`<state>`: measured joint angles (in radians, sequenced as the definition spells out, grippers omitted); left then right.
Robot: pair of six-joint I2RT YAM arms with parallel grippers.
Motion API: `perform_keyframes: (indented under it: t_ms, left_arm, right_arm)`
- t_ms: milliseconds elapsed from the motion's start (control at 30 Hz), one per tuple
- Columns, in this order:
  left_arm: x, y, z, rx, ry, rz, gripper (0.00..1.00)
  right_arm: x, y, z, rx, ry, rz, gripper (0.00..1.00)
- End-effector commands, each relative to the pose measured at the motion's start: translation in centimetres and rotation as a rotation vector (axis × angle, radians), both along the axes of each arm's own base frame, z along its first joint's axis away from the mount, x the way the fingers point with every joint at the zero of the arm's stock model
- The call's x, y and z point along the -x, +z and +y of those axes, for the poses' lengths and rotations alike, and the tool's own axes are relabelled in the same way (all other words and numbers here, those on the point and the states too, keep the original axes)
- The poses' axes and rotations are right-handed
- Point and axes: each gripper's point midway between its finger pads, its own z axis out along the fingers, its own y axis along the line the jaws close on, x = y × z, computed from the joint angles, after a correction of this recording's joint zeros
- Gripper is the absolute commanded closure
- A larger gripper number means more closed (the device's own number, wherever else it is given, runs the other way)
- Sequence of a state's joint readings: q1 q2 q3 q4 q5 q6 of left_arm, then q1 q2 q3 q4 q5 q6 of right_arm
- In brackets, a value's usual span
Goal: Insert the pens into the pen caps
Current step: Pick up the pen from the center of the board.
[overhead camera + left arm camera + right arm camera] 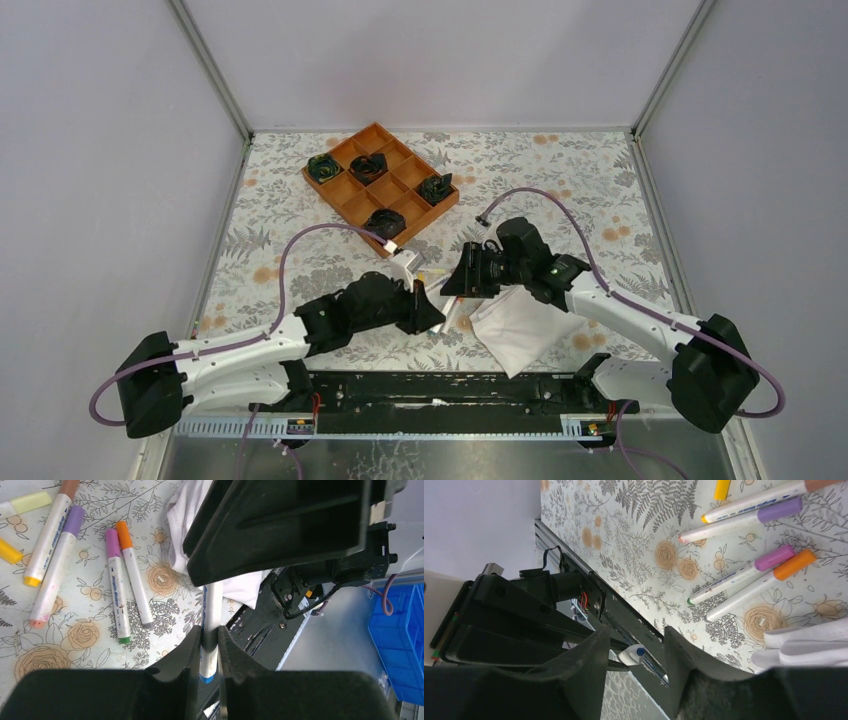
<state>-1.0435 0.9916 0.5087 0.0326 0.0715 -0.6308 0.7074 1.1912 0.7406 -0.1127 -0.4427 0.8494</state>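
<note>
Over the table (560,180), our left gripper (209,645) clamps a blue-tipped pen (211,605), uncapped; our right gripper (636,645) stands parted around its tip. Five pens (52,575) lie capped nearby; we judge one left.

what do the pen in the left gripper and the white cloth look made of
The pen held by the left gripper looks like plastic: smooth, slightly glossy white barrel with printed lettering. The white cloth seems soft fabric, matte, going by its folds.
</note>
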Motion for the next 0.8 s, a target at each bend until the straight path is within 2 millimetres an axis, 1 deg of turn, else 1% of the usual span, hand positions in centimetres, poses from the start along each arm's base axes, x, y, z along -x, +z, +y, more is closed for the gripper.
perform_keyframes:
  t_ms: [0,67,200,233,300,333,367,467,567,600,633,667,767]
  left_arm:
    - [-0.6,3.1,-1.6,0.089,-0.008,-0.075,1.0]
    - [-0.6,3.2,-1.7,0.089,-0.01,-0.076,1.0]
    - [-0.5,3.1,-1.7,0.089,-0.004,-0.069,0.99]
    - [-0.5,3.0,-1.7,0.088,0.002,-0.066,0.93]
    - [-0.7,2.8,-1.5,0.087,0.019,-0.058,0.75]
    - [-0.7,2.6,-1.5,0.084,0.021,-0.053,0.68]
    - [-0.6,2.4,-1.4,0.081,0.023,-0.048,0.64]
    - [-0.6,2.2,-1.4,0.076,0.027,-0.041,0.59]
    - [-0.7,2.1,-1.6,0.072,0.024,-0.036,0.59]
    - [-0.7,2.1,-1.7,0.072,0.022,-0.035,0.6]
    - [-0.7,2.1,-1.7,0.072,0.021,-0.035,0.64]
    - [-0.7,2.2,-1.8,0.072,0.02,-0.036,0.69]
    - [-0.7,2.1,-1.7,0.072,0.025,-0.035,0.9]
  right_arm:
    - [0.7,0.6,1.3,-0.04,0.056,-0.016,0.55]
    - [0.8,0.6,1.5,-0.041,0.063,-0.016,0.66]
    - [0.8,0.9,1.7,-0.048,0.069,-0.021,0.96]
    - [0.8,1.1,1.8,-0.054,0.067,-0.023,1.0]
    - [0.9,1.7,1.9,-0.075,0.074,-0.031,1.0]
    - [1.0,2.0,2.0,-0.086,0.079,-0.033,1.0]
    - [1.1,2.4,2.1,-0.099,0.084,-0.037,1.0]
    - [1.3,3.3,2.3,-0.131,0.099,-0.045,1.0]
    - [1.4,3.8,2.4,-0.144,0.106,-0.052,1.0]
    - [1.4,3.9,2.4,-0.145,0.108,-0.055,1.0]
    - [1.4,3.9,2.4,-0.146,0.109,-0.056,1.0]
    - [1.4,3.9,2.4,-0.145,0.11,-0.058,1.0]
    - [1.4,3.9,2.4,-0.142,0.114,-0.066,1.0]
